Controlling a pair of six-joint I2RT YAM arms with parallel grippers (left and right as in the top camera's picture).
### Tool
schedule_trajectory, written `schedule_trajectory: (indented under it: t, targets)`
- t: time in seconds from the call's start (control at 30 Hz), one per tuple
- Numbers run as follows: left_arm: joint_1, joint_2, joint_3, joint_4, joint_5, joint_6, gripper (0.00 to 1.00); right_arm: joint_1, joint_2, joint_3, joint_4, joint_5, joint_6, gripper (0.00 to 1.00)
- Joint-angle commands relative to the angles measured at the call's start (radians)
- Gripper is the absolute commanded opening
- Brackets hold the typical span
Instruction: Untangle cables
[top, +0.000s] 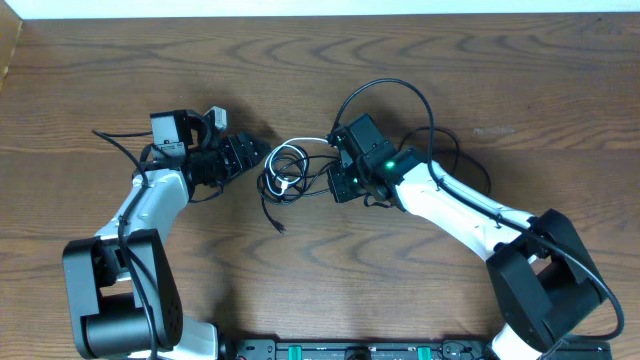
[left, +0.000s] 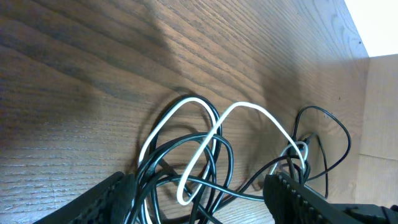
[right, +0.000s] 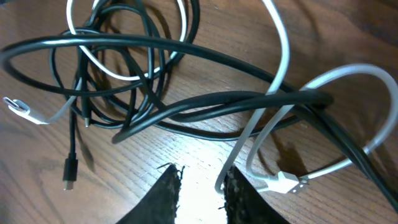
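Left gripper (left: 199, 188) gapes wide above and to the left of the tangled cables (top: 285, 170) on the surface (top: 330, 60); right gripper (right: 202, 180) narrowly open, empty, just beside them

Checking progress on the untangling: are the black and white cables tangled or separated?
Tangled. The white cable threads through the loops of the black cables, and they cross each other in one overlapping pile.

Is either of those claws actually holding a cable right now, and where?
Neither, it seems. The left gripper stands open above and to the left of the cables; the right gripper has a narrow gap showing bare table.
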Motion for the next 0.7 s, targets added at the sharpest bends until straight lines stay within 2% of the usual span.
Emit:
schedule_trajectory:
  t: [0.0, 0.1, 0.3, 0.67]
  targets:
    - [0.0, 0.005, 0.001, -0.002, 0.006, 0.025, 0.7, 0.001, 0.011, -0.007, 0.002, 0.005, 0.014, 0.2]
    - [0.0, 0.005, 0.001, -0.002, 0.006, 0.025, 0.71, 0.001, 0.01, -0.007, 0.002, 0.006, 0.014, 0.21]
    - [0.0, 0.005, 0.001, -0.002, 0.006, 0.025, 0.71, 0.002, 0.011, -0.008, 0.002, 0.06, 0.014, 0.29]
    - [0.0, 0.005, 0.001, -0.002, 0.006, 0.025, 0.7, 0.028, 0.011, -0.014, 0.021, 0.061, 0.014, 0.24]
